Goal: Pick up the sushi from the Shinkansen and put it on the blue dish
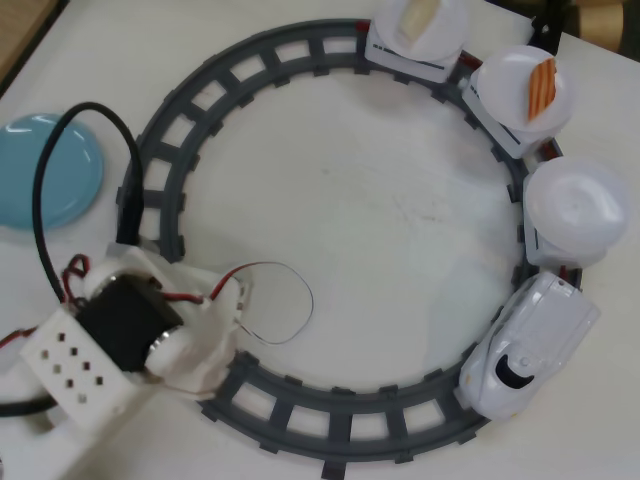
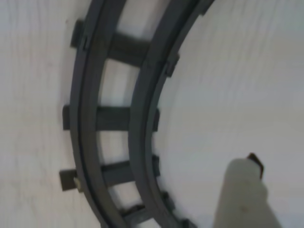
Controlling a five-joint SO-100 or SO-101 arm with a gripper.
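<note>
Gripper (image 2: pixel 244 190): only one white finger (image 2: pixel 243 199) seen in the wrist view, low and right; cannot tell if jaws are open or closed; nothing seen held.
Arm (image 1: pixel 110 345): white, bottom left in the overhead view, over the grey track (image 1: pixel 330 415).
Track under jaws: curved rails (image 2: pixel 118 118) just left of the finger in the wrist view.
Sushi (image 1: pixel 541 88): orange with white stripes, on a white plate (image 1: pixel 510 80), far from the jaws, across the ring.
Shinkansen (image 1: pixel 530 345): white, on the track, well away from the jaws.
Blue dish (image 1: pixel 45 170): off the ring, near the arm, bare.
Cream piece (image 1: pixel 420 20): on the last car, far from the jaws.
</note>
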